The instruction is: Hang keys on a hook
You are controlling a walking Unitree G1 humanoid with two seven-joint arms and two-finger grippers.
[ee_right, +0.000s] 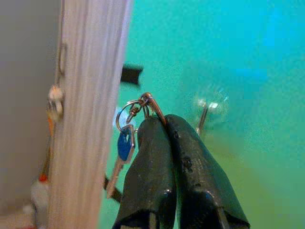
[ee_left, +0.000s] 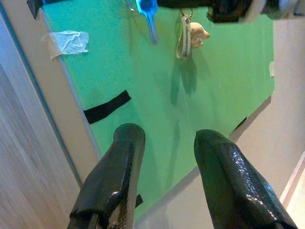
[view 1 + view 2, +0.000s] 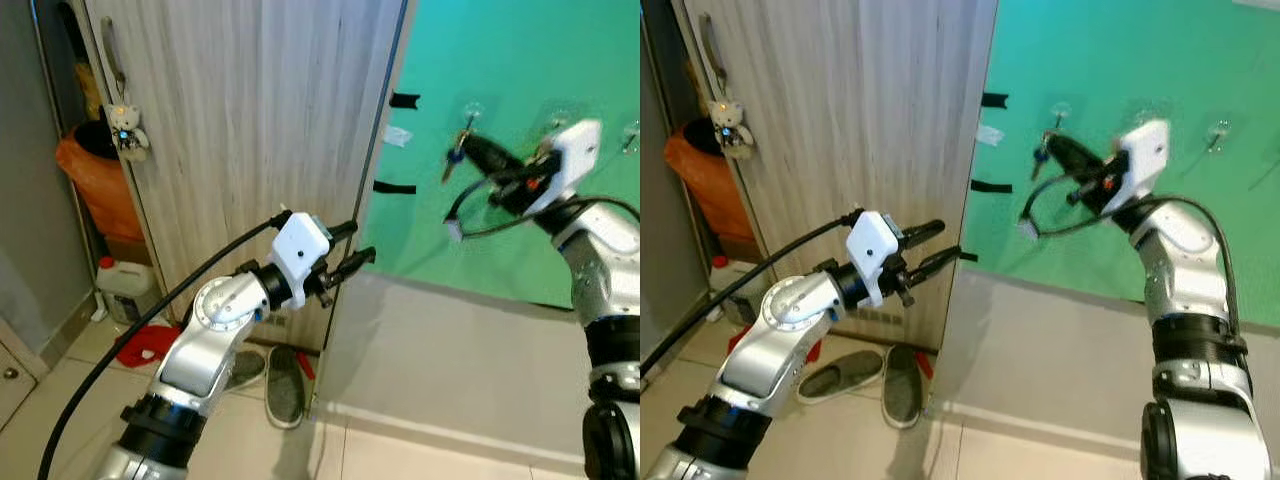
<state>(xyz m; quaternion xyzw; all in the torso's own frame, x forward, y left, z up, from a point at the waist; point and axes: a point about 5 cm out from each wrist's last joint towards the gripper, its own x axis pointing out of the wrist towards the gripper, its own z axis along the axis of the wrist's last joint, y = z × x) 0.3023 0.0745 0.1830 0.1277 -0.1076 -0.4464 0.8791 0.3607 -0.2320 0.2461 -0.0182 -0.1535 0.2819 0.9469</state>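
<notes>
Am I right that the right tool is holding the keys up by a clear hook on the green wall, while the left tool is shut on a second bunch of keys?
Not quite. The right tool does hold the keys up by the clear hook on the green wall, but the left tool is open and holds nothing, as the left wrist view shows.

Open air separates the right hand (image 3: 468,146) from the hook (image 3: 470,112); wardrobe (image 3: 250,130) stands leftward.

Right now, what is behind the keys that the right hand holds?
Behind the keys pinched in the shut right hand is the green board, with a clear hook on it just beside them. The fingers cover the board lower down.
</notes>
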